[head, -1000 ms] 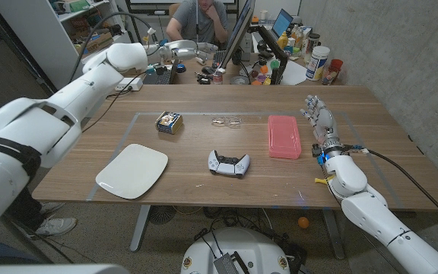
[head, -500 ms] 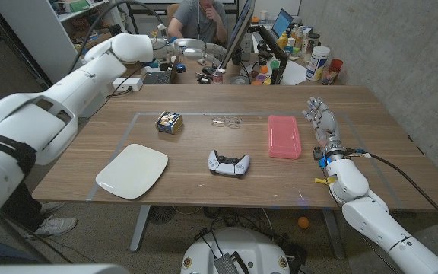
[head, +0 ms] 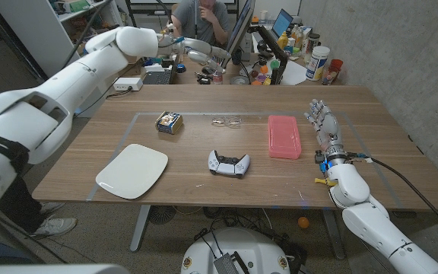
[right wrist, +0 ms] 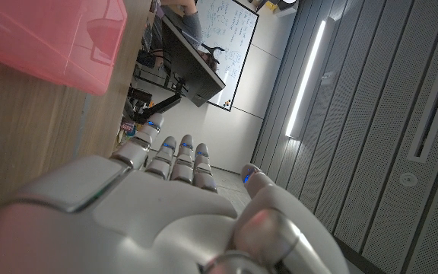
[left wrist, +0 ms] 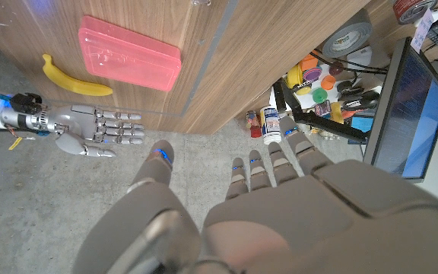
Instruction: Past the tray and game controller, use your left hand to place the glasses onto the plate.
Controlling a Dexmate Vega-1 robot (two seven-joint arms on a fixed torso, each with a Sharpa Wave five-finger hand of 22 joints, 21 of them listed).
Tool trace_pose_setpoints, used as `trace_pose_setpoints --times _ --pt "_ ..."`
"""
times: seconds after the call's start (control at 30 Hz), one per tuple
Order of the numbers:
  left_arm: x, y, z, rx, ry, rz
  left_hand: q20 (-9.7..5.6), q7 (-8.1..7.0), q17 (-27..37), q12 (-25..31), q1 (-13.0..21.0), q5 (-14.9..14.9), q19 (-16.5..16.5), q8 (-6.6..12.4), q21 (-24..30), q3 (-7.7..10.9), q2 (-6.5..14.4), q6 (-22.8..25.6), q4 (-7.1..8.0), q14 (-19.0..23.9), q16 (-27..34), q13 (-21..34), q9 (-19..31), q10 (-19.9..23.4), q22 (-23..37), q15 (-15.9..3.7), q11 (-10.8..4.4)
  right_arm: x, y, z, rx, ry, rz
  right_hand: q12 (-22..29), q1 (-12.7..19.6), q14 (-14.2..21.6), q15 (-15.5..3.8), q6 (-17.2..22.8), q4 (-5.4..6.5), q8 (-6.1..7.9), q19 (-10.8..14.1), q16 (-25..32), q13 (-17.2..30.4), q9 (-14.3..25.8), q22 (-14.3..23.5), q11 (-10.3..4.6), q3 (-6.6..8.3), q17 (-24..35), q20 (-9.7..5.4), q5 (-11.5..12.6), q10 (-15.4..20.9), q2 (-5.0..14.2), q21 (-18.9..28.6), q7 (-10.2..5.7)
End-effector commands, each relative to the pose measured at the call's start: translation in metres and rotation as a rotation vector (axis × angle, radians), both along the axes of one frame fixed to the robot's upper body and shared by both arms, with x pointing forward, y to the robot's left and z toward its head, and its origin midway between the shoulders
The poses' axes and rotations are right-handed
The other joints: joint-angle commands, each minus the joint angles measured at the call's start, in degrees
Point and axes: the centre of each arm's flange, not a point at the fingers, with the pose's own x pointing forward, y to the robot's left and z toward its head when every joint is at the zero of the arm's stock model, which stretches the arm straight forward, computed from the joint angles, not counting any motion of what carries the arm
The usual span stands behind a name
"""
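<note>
Since 1 s ago our left hand (head: pixel 204 52) has swung further right, high past the far edge of the tabletop (head: pixel 204 190); things on the tabletop haven't shifted. L hand is released, holding nothing, fingers spread, as the left wrist view shows (left wrist: pixel 272 164). R hand (head: pixel 322 122) waits at the right edge, just right of the pink tray (head: pixel 284 136); fingers extended, nothing in it.

Glasses (head: pixel 226 121) lie far-centre on the tabletop, just left of the tray, beyond the game controller (head: pixel 228 163). Plate (head: pixel 132 170) sits near-left, well apart from them. Small box (head: pixel 169 122) stands left of the glasses, between them & the plate's far side.

Step in hand, as we judge: L hand not yet over the glasses. To do it well: bring it down from above, pinch the frame at the bridge or one lens rim w/ light grip since the frame looks thin; lift clear, carry low past the box, set down mid-plate.
</note>
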Motion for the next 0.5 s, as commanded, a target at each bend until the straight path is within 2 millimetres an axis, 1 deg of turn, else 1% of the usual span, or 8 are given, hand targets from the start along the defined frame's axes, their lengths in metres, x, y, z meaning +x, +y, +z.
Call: trace_pose_setpoints --times 0.03,0.1,0.17,0.27,0.5 --pt "-0.013 -0.009 0.006 0.092 -0.112 0.040 0.20 -0.45 0.1 0.2 1.4 0.8 1.2 0.62 -0.3 -0.23 -1.4 1.2 -0.73 1.1 0.4 0.2 0.2 0.9 0.1 -0.45 -0.60 0.000 -0.001 -0.005 0.012 -0.024 0.006 0.1 -0.5 0.8 0.17 1.0 -0.23 0.17 0.2 0.0 0.2 0.1 0.2 0.07 -0.17 0.1 0.41 -0.2 0.8 1.83 -0.1 0.22" --pt "-0.013 -0.010 0.006 0.100 -0.136 0.049 0.04 -0.37 0.1 0.3 2.0 0.9 1.6 0.72 -0.3 -0.29 -1.6 1.6 -0.80 1.4 0.5 0.2 0.2 1.2 0.1 -0.62 -0.87 0.000 -0.001 -0.005 0.010 -0.028 0.009 0.0 -0.5 0.9 0.20 1.0 -0.23 0.18 0.3 0.0 0.2 0.1 0.2 0.06 -0.19 0.1 0.44 -0.2 0.8 1.80 -0.1 0.28" --pt "-0.011 -0.012 0.005 0.119 -0.178 0.063 0.09 -0.49 0.1 0.3 2.4 1.0 1.7 0.76 -0.4 -0.32 -1.7 1.9 -0.84 1.6 0.5 0.2 0.2 1.4 0.1 -0.72 -0.77 0.000 -0.002 -0.005 0.010 -0.031 0.012 0.0 -0.5 0.9 0.24 1.0 -0.23 0.17 0.3 0.0 0.2 0.1 0.2 0.06 -0.22 0.1 0.48 -0.2 0.8 1.76 -0.1 0.26" --pt "-0.009 -0.014 0.004 0.134 -0.207 0.076 -0.26 -0.54 0.1 0.4 3.1 1.2 2.2 0.77 -0.4 -0.37 -1.9 2.1 -0.86 2.0 0.6 0.2 0.2 1.7 0.2 -0.83 -0.94 0.001 -0.002 -0.005 0.008 -0.031 0.014 0.1 -0.6 0.9 0.25 1.1 -0.22 0.17 0.3 0.0 0.2 0.1 0.2 0.07 -0.27 0.1 0.45 -0.2 0.9 1.71 -0.1 0.30" --pt "0.006 -0.020 0.000 0.143 -0.223 0.087 -0.62 -0.77 0.1 0.4 3.9 1.4 2.6 0.69 -0.5 -0.47 -2.1 2.3 -0.80 2.3 0.6 0.2 0.2 1.9 0.2 -1.17 -1.25 0.001 -0.003 -0.006 0.008 -0.030 0.014 0.0 -0.7 1.0 0.25 1.1 -0.20 0.15 0.3 0.0 0.2 0.1 0.2 0.12 -0.32 0.1 0.50 -0.2 0.9 1.68 -0.1 0.29"
